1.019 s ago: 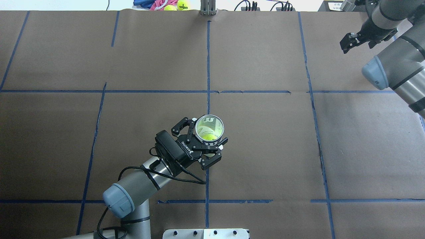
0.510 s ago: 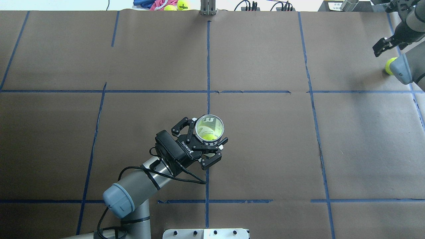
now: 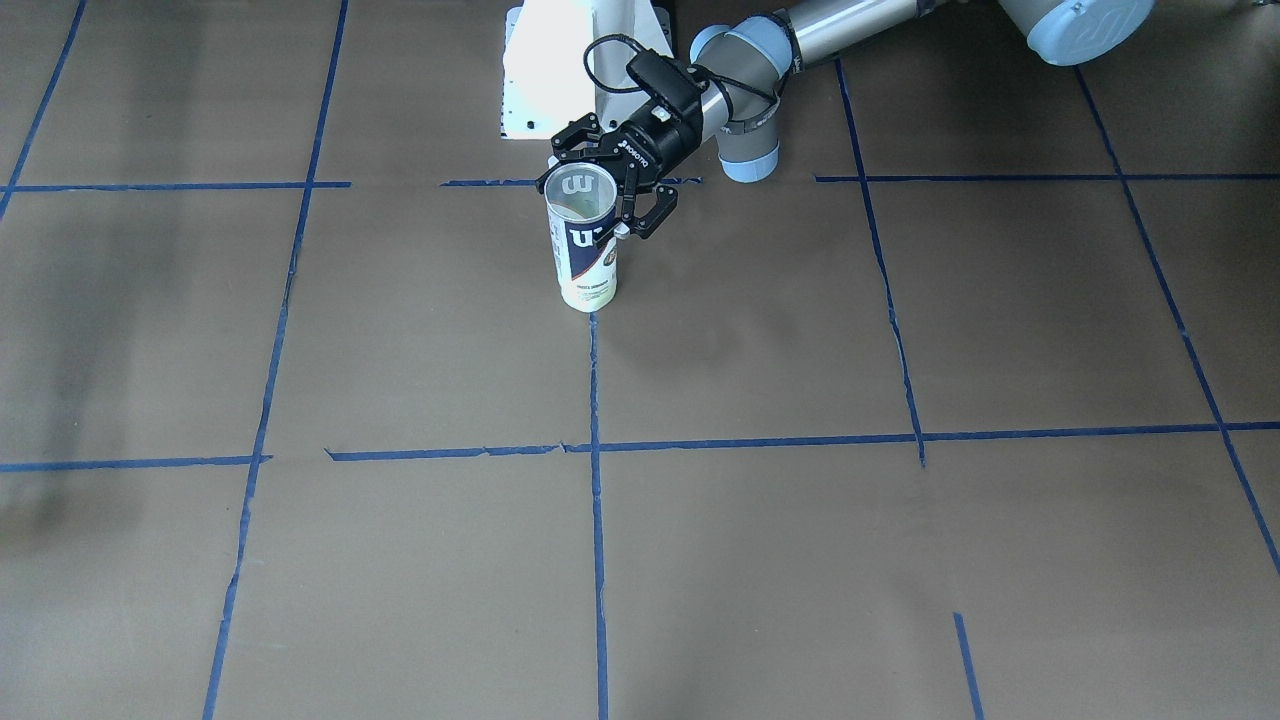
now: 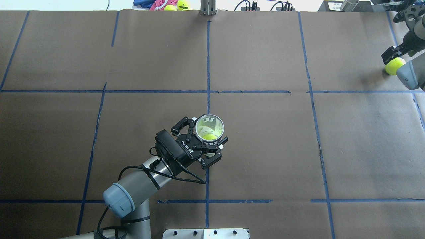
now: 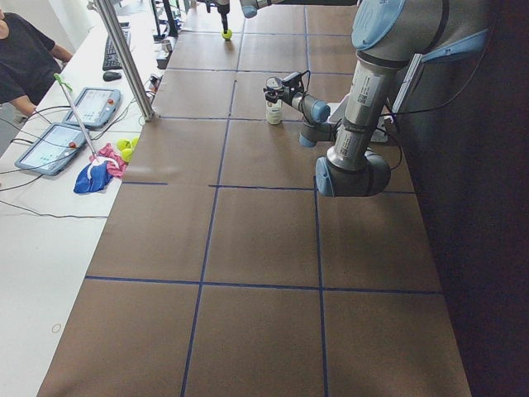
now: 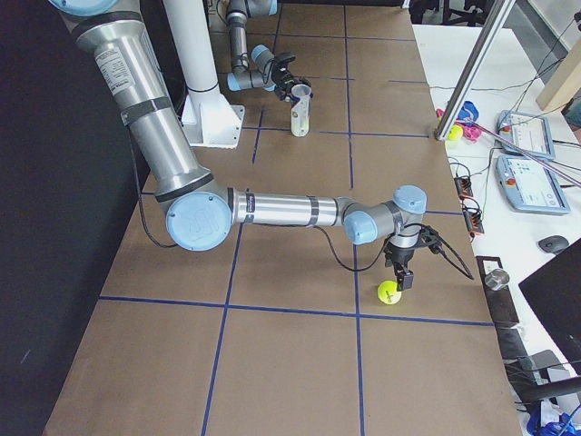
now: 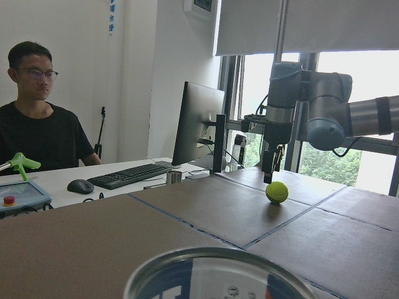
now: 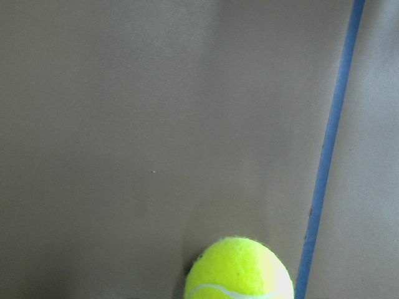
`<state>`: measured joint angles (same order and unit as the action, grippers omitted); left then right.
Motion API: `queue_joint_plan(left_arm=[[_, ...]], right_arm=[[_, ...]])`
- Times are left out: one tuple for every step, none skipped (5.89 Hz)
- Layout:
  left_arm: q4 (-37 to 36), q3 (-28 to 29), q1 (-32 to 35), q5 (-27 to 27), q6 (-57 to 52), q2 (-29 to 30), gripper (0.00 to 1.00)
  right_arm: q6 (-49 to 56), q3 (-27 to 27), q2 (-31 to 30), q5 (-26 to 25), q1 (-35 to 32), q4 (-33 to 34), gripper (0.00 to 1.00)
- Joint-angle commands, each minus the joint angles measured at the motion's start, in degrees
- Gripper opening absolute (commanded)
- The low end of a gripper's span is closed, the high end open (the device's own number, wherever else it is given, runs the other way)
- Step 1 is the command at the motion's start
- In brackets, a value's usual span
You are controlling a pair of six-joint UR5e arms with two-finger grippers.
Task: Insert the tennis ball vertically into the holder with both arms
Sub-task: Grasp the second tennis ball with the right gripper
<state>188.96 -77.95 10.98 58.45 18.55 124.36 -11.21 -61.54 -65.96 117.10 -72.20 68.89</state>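
Observation:
The holder (image 4: pixel 209 127), a clear can with a white and navy label, stands upright near the table's middle, and it also shows in the front view (image 3: pixel 583 245). My left gripper (image 4: pixel 206 143) is open around it just below the rim. A yellow-green ball (image 4: pixel 209 135) lies inside the can. A tennis ball (image 4: pixel 393 66) rests on the table at the far right. My right gripper (image 4: pixel 392 55) points down just above and beside it without touching, and looks open. The right side view shows this gripper (image 6: pixel 404 278) over the ball (image 6: pixel 388 292). The ball sits at the bottom of the right wrist view (image 8: pixel 240 269).
Two spare tennis balls (image 4: pixel 177 5) lie by pink cloth past the table's far edge. A metal post (image 4: pixel 208 8) stands at the back centre. The white pedestal base (image 4: pixel 206 233) is at the near edge. A seated person (image 7: pixel 37 118) and desk gear are beyond the table.
My right arm has swung right and down, uncovering the tennis ball at the far right, and its gripper now hangs over that ball. The left arm and can have not moved.

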Motion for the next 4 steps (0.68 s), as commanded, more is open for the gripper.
queue_joint_plan(left_arm=[[0.0,0.0,0.0,0.0,0.0,0.0,0.99],[0.0,0.0,0.0,0.0,0.0,0.1,0.99],[0.0,0.0,0.0,0.0,0.0,0.1,0.99],[0.0,0.0,0.0,0.0,0.0,0.1,0.99]], right_arm=[[0.2,1.7,0.1,-1.4,0.4,-0.6,0.99],[0.2,1.9,0.2,-2.2,0.9,-0.6,0.99],[0.2,2.0,0.3,-3.7,1.4,-0.6,0.99],[0.2,2.3,0.2,-4.1,2.2,-0.6,0.99]])
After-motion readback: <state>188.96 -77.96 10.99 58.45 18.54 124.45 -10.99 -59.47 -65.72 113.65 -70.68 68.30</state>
